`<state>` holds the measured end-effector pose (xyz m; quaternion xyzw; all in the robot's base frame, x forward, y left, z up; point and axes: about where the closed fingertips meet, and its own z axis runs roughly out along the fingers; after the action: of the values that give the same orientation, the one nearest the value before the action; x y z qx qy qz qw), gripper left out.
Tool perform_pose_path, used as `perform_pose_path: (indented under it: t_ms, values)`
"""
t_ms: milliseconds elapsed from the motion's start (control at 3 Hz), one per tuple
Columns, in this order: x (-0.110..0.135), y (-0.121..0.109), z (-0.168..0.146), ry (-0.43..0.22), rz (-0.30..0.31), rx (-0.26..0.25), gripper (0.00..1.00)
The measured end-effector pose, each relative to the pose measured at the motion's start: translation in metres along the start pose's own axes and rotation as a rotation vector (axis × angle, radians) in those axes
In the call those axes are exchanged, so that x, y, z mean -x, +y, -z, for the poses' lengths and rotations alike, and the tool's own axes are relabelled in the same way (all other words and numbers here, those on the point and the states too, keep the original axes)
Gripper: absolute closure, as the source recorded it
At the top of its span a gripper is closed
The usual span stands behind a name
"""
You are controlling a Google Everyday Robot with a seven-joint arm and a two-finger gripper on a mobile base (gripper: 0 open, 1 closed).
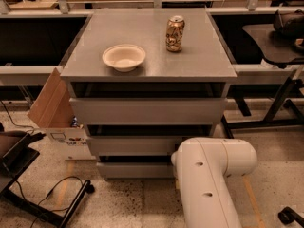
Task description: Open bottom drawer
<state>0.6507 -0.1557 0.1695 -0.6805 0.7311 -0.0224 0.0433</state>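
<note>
The grey cabinet [147, 65] stands in the middle with three flat handle-less drawers. The bottom drawer [135, 170] is the lowest grey front, near the floor, and looks shut or nearly shut. My white arm [209, 175] reaches in from the lower right, and its elbow covers the right end of the bottom drawer. The gripper is hidden behind the arm, so it does not show.
A white bowl [124, 57] and a soda can [175, 33] stand on the cabinet top. An open cardboard box [56, 113] sits at the cabinet's left. A black stand with cables [42, 198] lies on the floor at lower left. Desk frames [275, 113] stand at right.
</note>
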Motion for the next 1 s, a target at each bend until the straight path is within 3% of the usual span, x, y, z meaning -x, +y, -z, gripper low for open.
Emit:
perform_pose_path:
  t_ms: [667, 1000]
  values:
    - [-0.001, 0.000, 0.008, -0.006, -0.012, -0.005, 0.84]
    - [-0.001, -0.001, 0.016, -0.006, -0.012, -0.005, 1.00]
